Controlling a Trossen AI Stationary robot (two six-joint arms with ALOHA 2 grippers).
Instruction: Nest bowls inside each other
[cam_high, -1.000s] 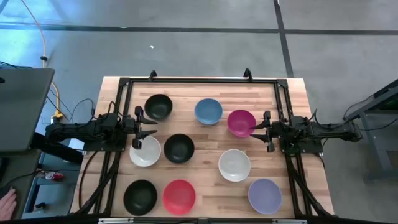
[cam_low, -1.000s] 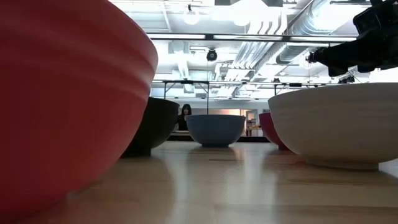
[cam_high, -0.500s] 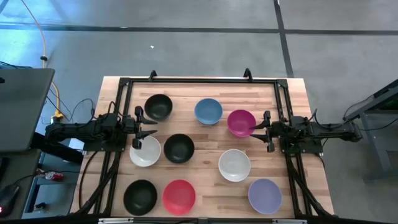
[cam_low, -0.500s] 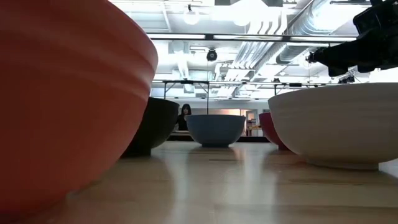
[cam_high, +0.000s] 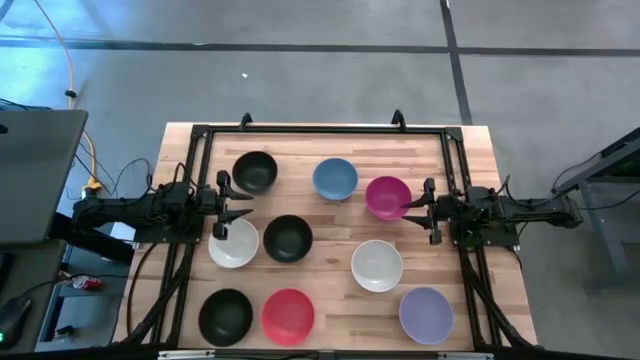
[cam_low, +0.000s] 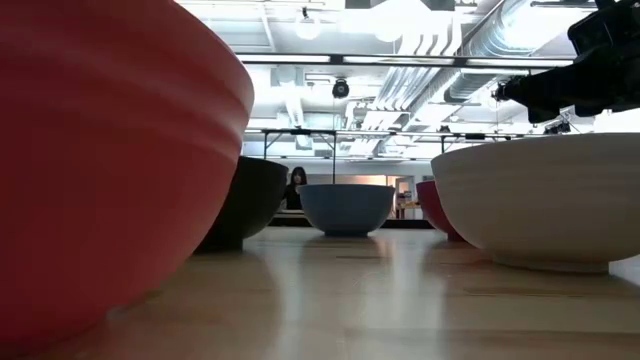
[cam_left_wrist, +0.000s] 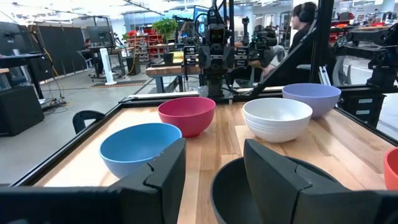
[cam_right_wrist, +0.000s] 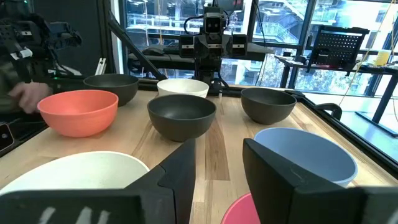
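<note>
Nine bowls stand apart on their bases on the wooden table. In the high view they are black (cam_high: 255, 172), blue (cam_high: 334, 179), magenta (cam_high: 387, 197), white (cam_high: 233, 243), black (cam_high: 288, 238), white (cam_high: 377, 265), black (cam_high: 225, 316), red (cam_high: 288, 316) and lavender (cam_high: 425, 314). My left gripper (cam_high: 240, 208) hovers open at the left side, between the far black bowl and the left white bowl. My right gripper (cam_high: 410, 208) hovers open at the magenta bowl's right rim. Both wrist views show a clear gap between the fingers of the left gripper (cam_left_wrist: 214, 174) and the right gripper (cam_right_wrist: 217, 168).
A black metal frame (cam_high: 320, 130) runs along the table's far edge and both sides. Bare wood lies in the middle between the bowls (cam_high: 330, 235). In the low view the red bowl (cam_low: 100, 150) and a white bowl (cam_low: 540, 195) stand close to the camera.
</note>
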